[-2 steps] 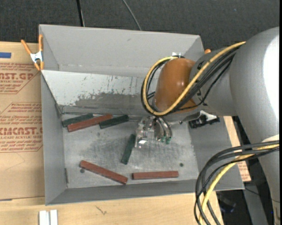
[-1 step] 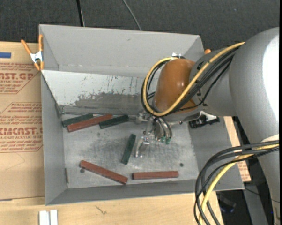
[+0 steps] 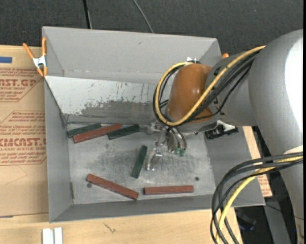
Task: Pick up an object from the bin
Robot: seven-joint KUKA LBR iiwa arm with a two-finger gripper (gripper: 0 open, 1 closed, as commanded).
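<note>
The grey metal bin (image 3: 117, 55) sits on a pale wooden surface (image 3: 143, 227), with dark floor (image 3: 193, 9) behind it. The gripper (image 3: 157, 159) hangs low near the bin's middle, just right of a tilted dark green bar (image 3: 139, 162). Whether it is open or closed cannot be told. 3 red-brown bars (image 3: 112, 186) and 2 other green bars (image 3: 123, 131) lie around.

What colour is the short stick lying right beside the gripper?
Dark green; the stick beside the gripper shows best in the camera view.

Dark green stick (image 3: 139, 161) lies mid-floor in bin (image 3: 117, 55) (red-brown sticks (image 3: 168, 189) around).
</note>
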